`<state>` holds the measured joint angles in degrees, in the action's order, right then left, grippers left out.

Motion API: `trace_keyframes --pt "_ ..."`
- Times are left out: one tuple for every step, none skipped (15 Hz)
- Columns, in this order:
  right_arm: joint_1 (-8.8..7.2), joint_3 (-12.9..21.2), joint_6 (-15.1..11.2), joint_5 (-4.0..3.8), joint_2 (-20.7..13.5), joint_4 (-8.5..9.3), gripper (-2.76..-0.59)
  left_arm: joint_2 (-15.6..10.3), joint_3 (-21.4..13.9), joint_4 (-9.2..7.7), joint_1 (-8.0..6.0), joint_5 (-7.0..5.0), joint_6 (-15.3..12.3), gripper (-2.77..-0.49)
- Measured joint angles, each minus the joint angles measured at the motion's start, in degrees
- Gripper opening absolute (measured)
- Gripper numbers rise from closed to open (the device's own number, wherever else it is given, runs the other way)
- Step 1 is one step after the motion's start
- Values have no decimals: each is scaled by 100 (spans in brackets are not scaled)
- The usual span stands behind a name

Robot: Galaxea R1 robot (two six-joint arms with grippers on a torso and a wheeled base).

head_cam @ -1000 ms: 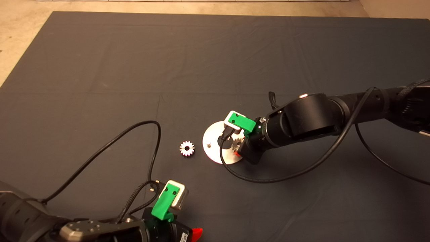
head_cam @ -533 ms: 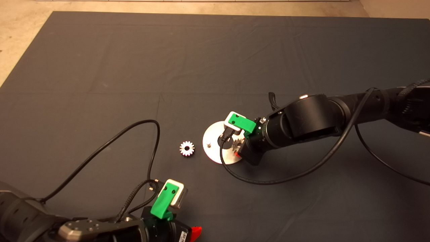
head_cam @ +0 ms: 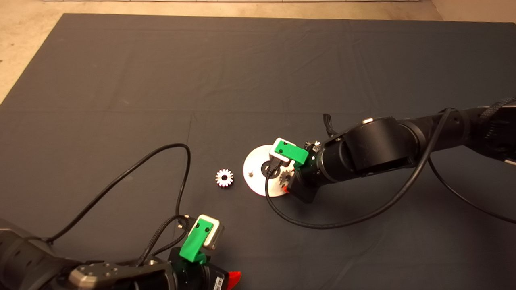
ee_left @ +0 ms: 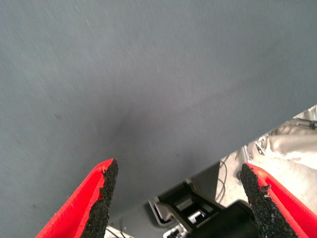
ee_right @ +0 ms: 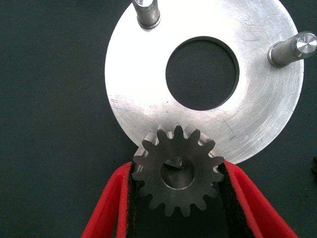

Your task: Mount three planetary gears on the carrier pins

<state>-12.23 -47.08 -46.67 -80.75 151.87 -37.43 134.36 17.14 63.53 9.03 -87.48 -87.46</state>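
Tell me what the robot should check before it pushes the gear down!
1. Right end effector grips the gear on both sides: ok.
2. Gear bore over a pin: something metallic shows through it; cannot tell if aligned.
3. Other two pins bare: ok.
4. Disc flat on the mat: ok.
5. Spare gears lie apart from the disc: ok.
6. Left end effector open, parked away: ok.

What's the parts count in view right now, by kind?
Planetary gears: 3, two loose on the mat, one in the right gripper at the disc's edge
Bare carrier pins: 2
Carrier disc: 1
Total: 6
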Motion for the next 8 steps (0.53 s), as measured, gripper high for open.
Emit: trace_keyframes --pt "0 23 1 -4 -2 0 -241 -7 0 -2 -22 2 0 -151" --pt "0 33 6 -6 -13 0 -241 -18 0 0 -22 2 0 -151" --pt "0 34 11 -28 -33 0 -241 -29 -2 -2 -22 0 -2 -151" --pt "0 54 12 -28 -77 0 -241 -29 -2 -2 -22 0 -2 -151" --pt "2 83 17 -34 -116 0 -241 -32 -2 -3 -22 0 -4 -151" --pt "2 125 34 -48 -178 0 -242 -44 -2 -5 -22 2 -2 -151" --pt "18 149 34 -59 -223 0 -242 -74 -2 -2 -22 2 -3 -151" --pt "38 150 34 -83 -230 -2 -242 -103 -5 -5 -22 2 -5 -151"
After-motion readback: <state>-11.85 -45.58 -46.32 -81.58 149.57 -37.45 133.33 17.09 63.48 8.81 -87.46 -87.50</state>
